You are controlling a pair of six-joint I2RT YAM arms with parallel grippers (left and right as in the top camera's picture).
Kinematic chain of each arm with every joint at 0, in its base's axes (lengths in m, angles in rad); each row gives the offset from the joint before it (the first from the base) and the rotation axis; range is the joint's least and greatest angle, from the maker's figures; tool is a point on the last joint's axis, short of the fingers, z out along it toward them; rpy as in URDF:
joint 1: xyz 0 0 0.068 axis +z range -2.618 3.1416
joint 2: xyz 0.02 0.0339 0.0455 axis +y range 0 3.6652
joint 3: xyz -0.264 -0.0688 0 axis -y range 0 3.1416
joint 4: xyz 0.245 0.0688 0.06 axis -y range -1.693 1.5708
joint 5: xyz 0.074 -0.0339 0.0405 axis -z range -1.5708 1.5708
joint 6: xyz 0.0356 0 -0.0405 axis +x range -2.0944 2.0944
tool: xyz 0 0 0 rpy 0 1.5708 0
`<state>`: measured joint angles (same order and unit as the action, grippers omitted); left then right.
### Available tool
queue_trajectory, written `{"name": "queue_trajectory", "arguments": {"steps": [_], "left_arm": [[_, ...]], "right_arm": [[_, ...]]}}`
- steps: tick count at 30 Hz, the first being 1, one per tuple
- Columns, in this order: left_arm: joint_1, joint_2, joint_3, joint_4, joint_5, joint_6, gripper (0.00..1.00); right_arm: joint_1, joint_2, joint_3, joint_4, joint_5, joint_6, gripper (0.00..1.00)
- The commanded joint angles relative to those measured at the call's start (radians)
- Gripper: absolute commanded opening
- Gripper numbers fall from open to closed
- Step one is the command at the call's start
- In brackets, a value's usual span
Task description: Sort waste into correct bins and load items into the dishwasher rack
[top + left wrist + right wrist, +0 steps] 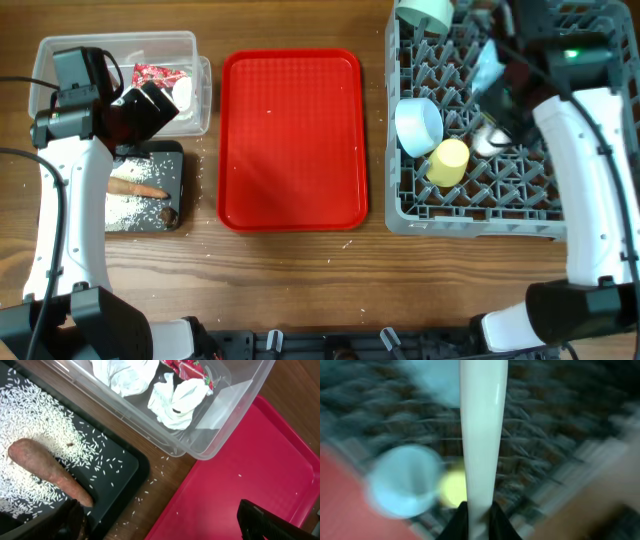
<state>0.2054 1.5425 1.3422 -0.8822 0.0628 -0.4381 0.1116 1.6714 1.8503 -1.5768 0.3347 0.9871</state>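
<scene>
Pale blue plate (480,435) sits pinched in the right fingers (456,524) over the grey rack (470,222) at the desk's (290,270) right; lower it between pegs (500,190) before releasing. Left fingers (267,522) hang spread, empty.

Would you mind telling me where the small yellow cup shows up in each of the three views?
Overhead: yellow cup in the grey rack, lower left, below-right of the pale blue bowl.
Left wrist: not in view.
Right wrist: blurred, lower centre, just left of the pale blue plate.
Shared landmark: the pale blue bowl, beside the cup in both.
</scene>
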Motion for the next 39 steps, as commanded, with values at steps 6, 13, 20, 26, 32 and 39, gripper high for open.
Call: {"name": "queue_trajectory", "arguments": {"steps": [6, 13, 20, 26, 32, 39], "left_arm": [[0.000, -0.007, 0.013, 0.003, 0.008, 0.016, 1.00], [0.000, -0.007, 0.013, 0.003, 0.008, 0.016, 1.00], [0.000, -0.007, 0.013, 0.003, 0.008, 0.016, 1.00], [0.000, -0.007, 0.013, 0.003, 0.008, 0.016, 1.00], [0.000, -0.007, 0.013, 0.003, 0.008, 0.016, 1.00], [0.000, -0.007, 0.013, 0.003, 0.008, 0.016, 1.00]], "right_arm": [[-0.134, -0.010, -0.354, 0.200, 0.071, 0.327, 0.17], [-0.134, -0.054, -0.459, 0.297, -0.022, 0.200, 0.57], [-0.132, -0.503, -0.302, 0.276, -0.553, -0.550, 1.00], [-0.132, -0.852, -0.302, 0.193, -0.465, -0.542, 1.00], [-0.132, -1.042, -0.474, 0.362, -0.303, -0.666, 1.00], [-0.158, -1.358, -1.206, 1.139, -0.424, -0.808, 1.00]]}}
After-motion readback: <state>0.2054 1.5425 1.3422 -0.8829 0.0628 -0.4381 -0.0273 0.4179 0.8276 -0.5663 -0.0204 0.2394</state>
